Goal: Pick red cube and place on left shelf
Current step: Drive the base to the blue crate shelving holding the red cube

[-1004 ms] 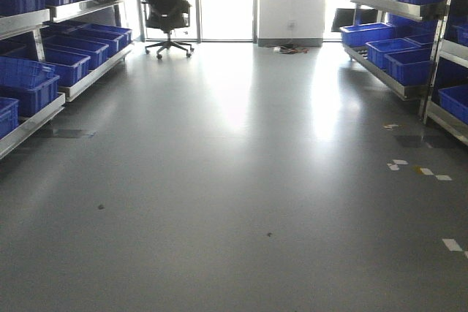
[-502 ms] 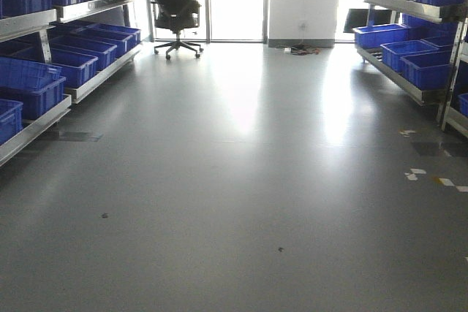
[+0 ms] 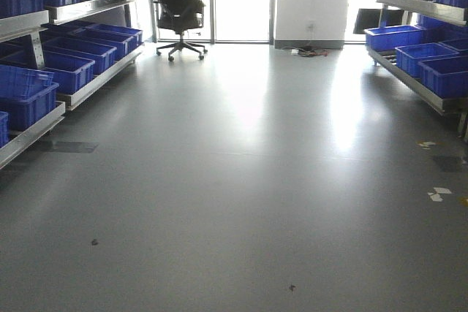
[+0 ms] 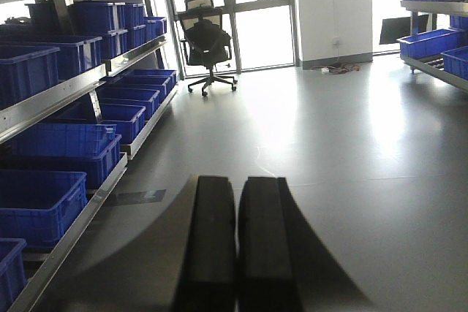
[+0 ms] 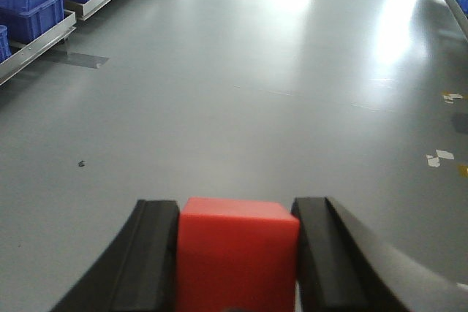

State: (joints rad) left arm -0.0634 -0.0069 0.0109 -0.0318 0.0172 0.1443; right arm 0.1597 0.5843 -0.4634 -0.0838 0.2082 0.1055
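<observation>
The red cube (image 5: pixel 238 261) is in my right pincer (image 5: pixel 235 217). The two black fingers (image 5: pixel 150 253) press on its left and right faces, so this pincer is clamped on the cube. The cube hangs above the grey floor (image 5: pixel 241 93) and is on no shelf.

My left pincer (image 4: pixel 235 188) is closed, its two black pads (image 4: pixel 212 239) lying together side by side. It points along the aisle.

The left shelf (image 4: pixel 66 93) runs along the left edge of the floor, with metal rails on several levels. Blue bins (image 4: pixel 44 202) stand in rows on it, from the near corner to the far end. Just beside its lower front edge there is a dark patch (image 3: pixel 69 147) on the floor.

At the far end, near the bright windows, a black office chair (image 3: pixel 178 9) stands close to the end of the left shelf. A right shelf (image 3: pixel 413 82) with more blue bins goes along the opposite edge. Near it, some white tape pieces (image 3: pixel 439 195) lie on the floor. The middle of the aisle shines with light from the windows.
</observation>
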